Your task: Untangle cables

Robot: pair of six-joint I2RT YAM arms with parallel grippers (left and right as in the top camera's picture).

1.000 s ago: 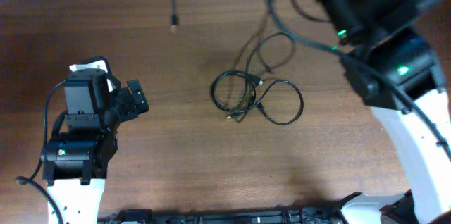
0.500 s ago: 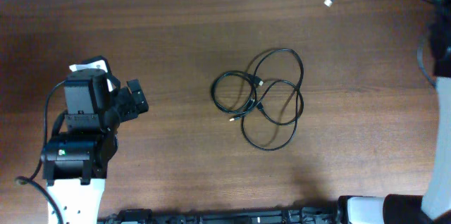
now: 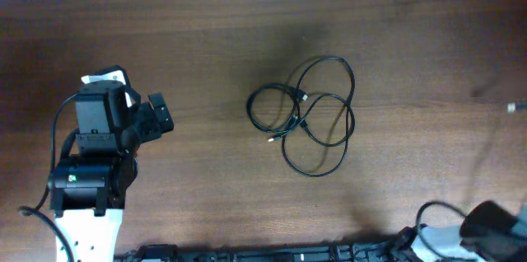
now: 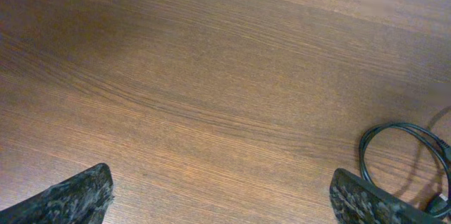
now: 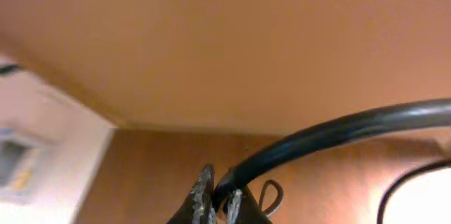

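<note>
**Left hand slack beside the tangle, right hand clamped on a cable**

We find the left hand released. Its two dark fingertips sit far apart at the bottom corners of the left wrist view, with only the wooden bench showing between them. Near the right-side fingertip, one curved loop of the cable tangle lies flat on the wood.

From overhead, the left arm sits at the left side of the bench, well apart from the tangle. The tangle rests near the middle as several thin black loops. A rounder loop lies on the left, and larger ones cross each other on the right. Two small plug ends show among them.

The right hand is clenched. Its fingers press close together on a black cable, which rises from between them and sweeps off to the right edge of the blurred wrist view.

Overhead, only a dark part of the right arm shows at the lower right corner. A small pale plug is blurred near the right edge, and we cannot tell what it is attached to.
</note>
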